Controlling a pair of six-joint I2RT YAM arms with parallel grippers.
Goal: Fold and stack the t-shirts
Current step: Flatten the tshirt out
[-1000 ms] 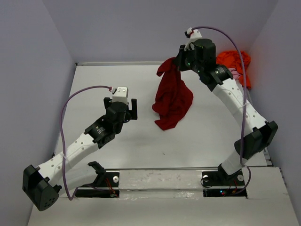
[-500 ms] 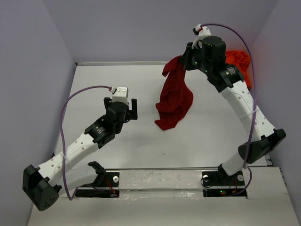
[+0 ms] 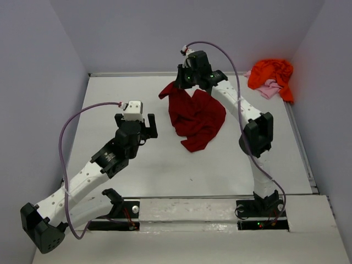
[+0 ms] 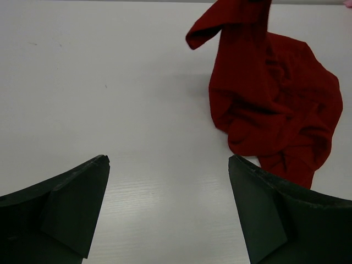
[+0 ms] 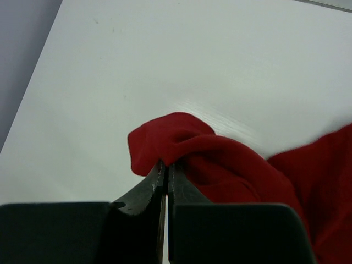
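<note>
The right fingers [image 3: 178, 82] pinched a raised corner of the dark red t-shirt [image 3: 193, 115], its bulk crumpled on the desk [image 3: 165, 165]. Left of it, apart, the left fingers [image 3: 150, 125] stood spread. Well right of it lay the orange t-shirt [image 3: 269, 71], touching the pink t-shirt [image 3: 268, 89].

Robot lab cell, prob.: white table [image 3: 165, 165] w/ plain lavender walls [image 3: 38, 82] round it.
</note>
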